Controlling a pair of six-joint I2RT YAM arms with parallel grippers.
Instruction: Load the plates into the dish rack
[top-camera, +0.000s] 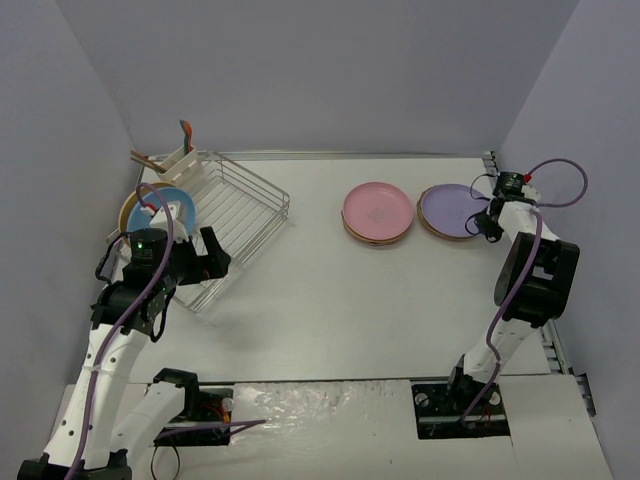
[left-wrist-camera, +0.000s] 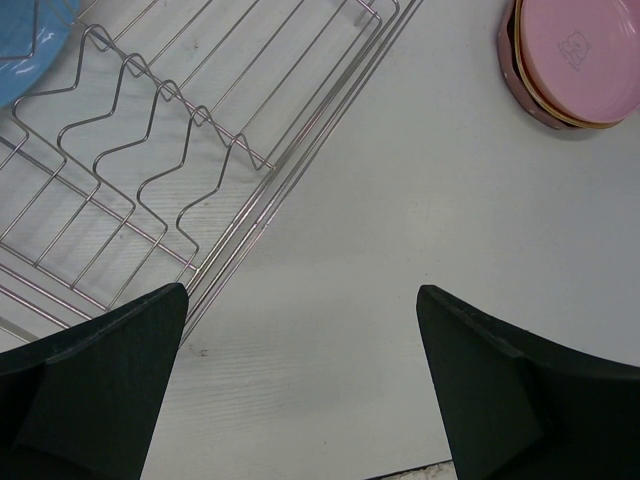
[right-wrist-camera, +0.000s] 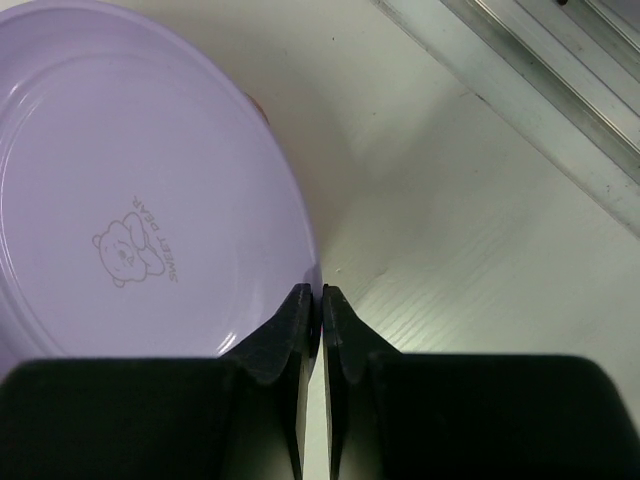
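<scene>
The dish rack stands at the back left, and a blue plate and a yellow plate stand on edge in it. My left gripper is open and empty over the rack's near right edge. In the left wrist view its gripper hangs over bare table beside the rack wires, with the blue plate at the top left. A pink plate stack and a purple plate lie at the back. My right gripper is shut on the purple plate's right rim.
A white utensil caddy holding utensils is clipped at the rack's far left corner. The pink stack also shows in the left wrist view. A metal rail runs along the table's right edge. Grey walls enclose the table on three sides.
</scene>
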